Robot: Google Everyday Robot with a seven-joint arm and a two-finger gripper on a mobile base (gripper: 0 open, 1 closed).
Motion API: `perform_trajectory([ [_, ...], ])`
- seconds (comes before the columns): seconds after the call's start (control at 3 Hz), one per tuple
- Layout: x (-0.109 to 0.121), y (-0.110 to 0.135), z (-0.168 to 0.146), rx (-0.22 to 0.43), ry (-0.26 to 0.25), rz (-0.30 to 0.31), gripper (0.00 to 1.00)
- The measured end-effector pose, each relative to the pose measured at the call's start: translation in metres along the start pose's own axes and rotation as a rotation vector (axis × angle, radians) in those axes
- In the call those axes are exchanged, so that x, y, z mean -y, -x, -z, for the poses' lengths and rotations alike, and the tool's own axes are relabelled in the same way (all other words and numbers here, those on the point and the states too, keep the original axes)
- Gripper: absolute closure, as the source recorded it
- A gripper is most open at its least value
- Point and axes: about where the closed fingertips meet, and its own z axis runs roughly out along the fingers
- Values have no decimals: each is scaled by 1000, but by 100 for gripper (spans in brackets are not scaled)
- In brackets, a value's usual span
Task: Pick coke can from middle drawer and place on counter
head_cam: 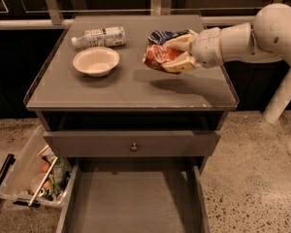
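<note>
- Above the right half of the counter (111, 93), we are seeing the gripper (173, 55) pinching the coke can (158, 58) between its fingers, clear of the surface.
- The can is lying sideways, its long axis pointing left, with bare counter directly beneath.
- The middle drawer (131, 203) is standing open, with no can in it.

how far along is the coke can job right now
Done: the drawer is open, its visible floor bare, and the can is out of it. In hand: the tool grips the can above the counter. Left: lower it onto the counter and let go.
</note>
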Motion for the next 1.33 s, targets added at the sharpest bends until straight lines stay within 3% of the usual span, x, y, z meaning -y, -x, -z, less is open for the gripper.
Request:
perform_trajectory([
  [0.67, -3, -10, -23, -42, 49, -12, 100],
  [1.33, 8, -24, -23, -131, 20, -10, 100],
])
